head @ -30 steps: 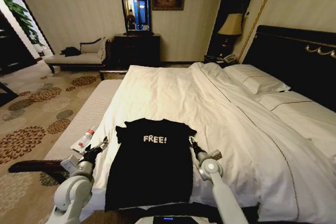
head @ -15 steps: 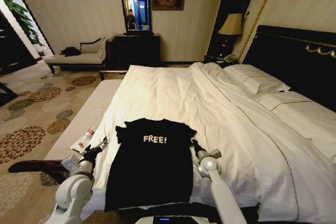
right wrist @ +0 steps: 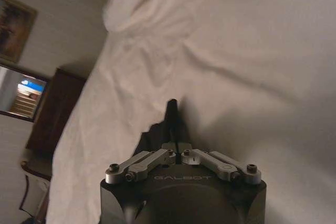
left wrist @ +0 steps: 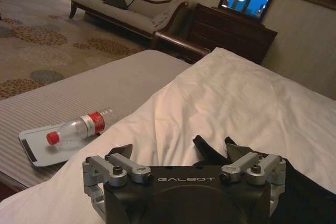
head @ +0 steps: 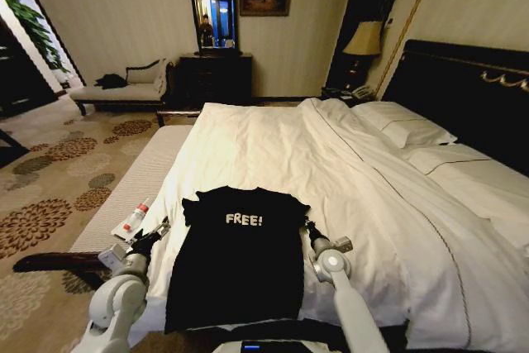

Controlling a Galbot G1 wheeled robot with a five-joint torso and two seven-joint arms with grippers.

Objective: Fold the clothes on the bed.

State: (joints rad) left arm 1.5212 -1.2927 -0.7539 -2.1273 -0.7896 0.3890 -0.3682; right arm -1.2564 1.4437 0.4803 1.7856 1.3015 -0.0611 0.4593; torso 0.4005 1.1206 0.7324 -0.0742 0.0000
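Both arms reached forward, flanking the shirt point(head: 234, 258). The left gripper point(head: 162, 226) lay just beside the shirt's left edge, its fingers point(left wrist: 119, 152) spread wide apart. The right gripper point(head: 311, 227) lay at the shirt's right edge below the sleeve, its fingers point(right wrist: 171, 113) pressed together, wrist angled down.

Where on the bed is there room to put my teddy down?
Plenty of bare white sheet lies between the T-shirt and the pillows on the bed. It is crowded near the foot, where the left gripper and right gripper flank the shirt.
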